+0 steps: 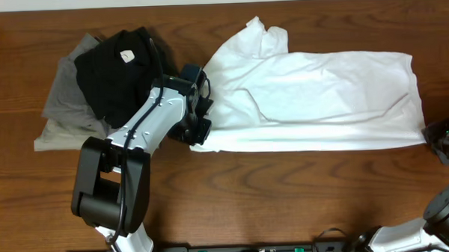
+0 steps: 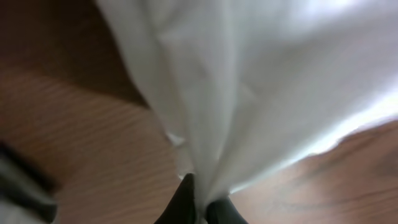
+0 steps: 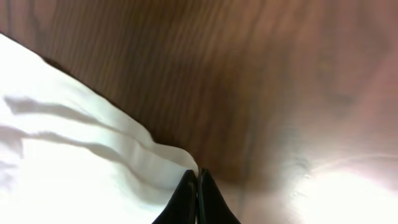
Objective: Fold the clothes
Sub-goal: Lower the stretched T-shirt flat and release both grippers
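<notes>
The white T-shirt (image 1: 321,93) lies folded lengthwise across the table's middle and right, with a sleeve bunched at its upper left. No chest graphic shows. My left gripper (image 1: 197,133) is at the shirt's lower left corner, shut on the white cloth (image 2: 236,93), which rises bunched from between the fingertips (image 2: 202,202). My right gripper (image 1: 434,137) is at the shirt's lower right corner. In the right wrist view its fingers (image 3: 198,183) are pressed together with the shirt's layered hem (image 3: 93,155) touching the tip.
A black folded garment (image 1: 121,73) with a light tag lies on grey folded garments (image 1: 67,109) at the far left, close behind my left arm. Bare wooden table (image 1: 302,191) runs along the front.
</notes>
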